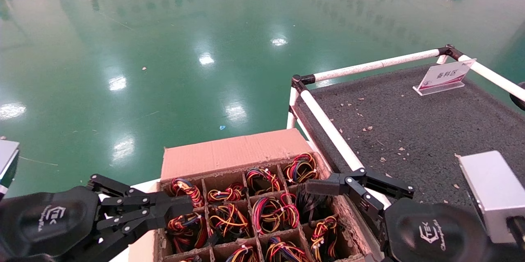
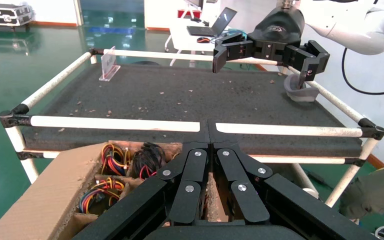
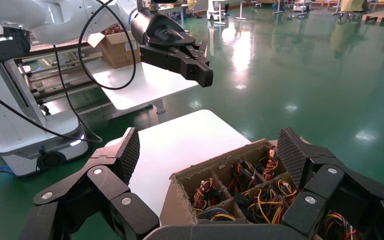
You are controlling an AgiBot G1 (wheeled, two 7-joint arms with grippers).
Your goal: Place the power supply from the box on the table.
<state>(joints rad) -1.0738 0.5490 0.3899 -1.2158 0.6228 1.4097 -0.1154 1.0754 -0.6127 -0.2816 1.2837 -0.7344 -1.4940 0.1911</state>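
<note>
Two grippers over box (image 1: pixel 229 153) | right gripper (image 1: pixel 328 186) wide open, empty, above black-cabled power supply (image 1: pixel 309 204) | left gripper (image 1: pixel 180 208) closed, empty | risk: snagging neighbouring coloured wires (image 1: pixel 272 213) or cell divider.

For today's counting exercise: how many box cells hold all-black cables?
1: black cable bundle in the box's rightmost column, second row from the flap, beside the right claw. Nearer cells are cut off.

The head camera looks forward and down on the box (image 1: pixel 254 208) and table (image 1: pixel 410 131). The left wrist camera faces right across the table (image 2: pixel 180 95); the right wrist camera faces left over the box (image 3: pixel 220 185). All share the box.
</note>
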